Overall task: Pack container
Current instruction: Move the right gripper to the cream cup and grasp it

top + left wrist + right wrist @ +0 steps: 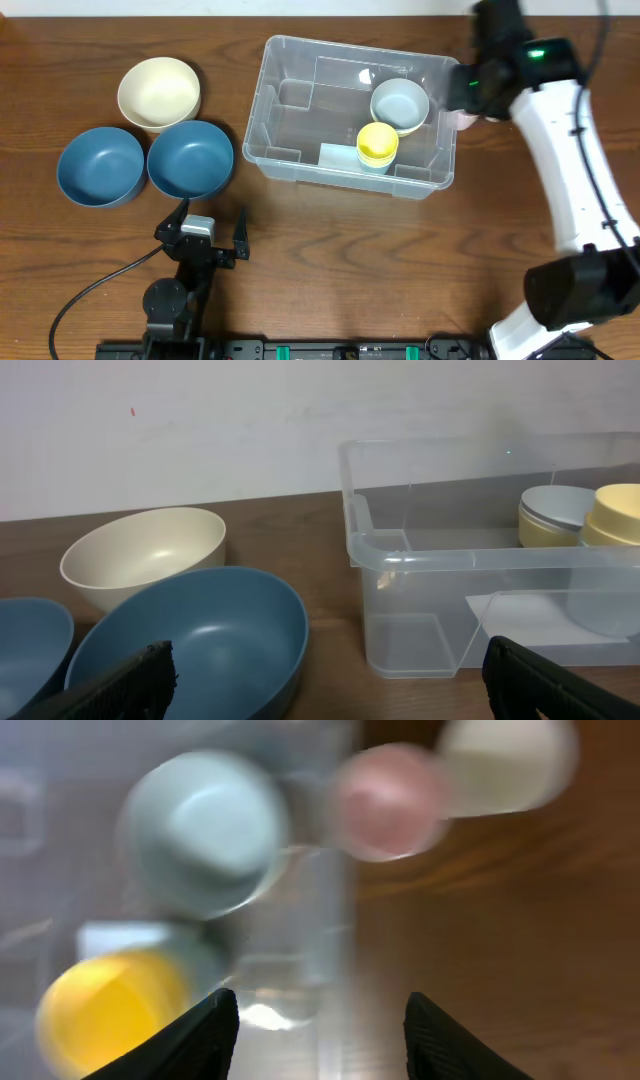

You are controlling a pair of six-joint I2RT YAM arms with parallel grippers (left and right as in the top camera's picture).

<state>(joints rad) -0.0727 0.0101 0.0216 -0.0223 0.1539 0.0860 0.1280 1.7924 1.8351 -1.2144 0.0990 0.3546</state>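
The clear plastic container (300, 165) stands at the middle back of the table. Inside it, a grey-blue cup (400, 100) sits on a cream one and a yellow cup (378, 142) sits on a pale blue one. My right gripper (470, 85) is open and empty above the container's right wall (330, 920). The right wrist view is blurred and shows its fingers (320, 1040) over the grey-blue cup (205, 830), the yellow cup (110, 1010), and a pink cup (388, 800) and a cream cup (505, 765) outside. My left gripper (212, 232) is open and empty, raised at the front.
A cream bowl (158, 92) and two blue bowls (100, 166) (190, 158) stand left of the container. The left wrist view shows my open fingers (325, 680), the near blue bowl (190, 640), the cream bowl (145, 555) and the container (450, 560). A pink cup (466, 120) stands by the container's right side.
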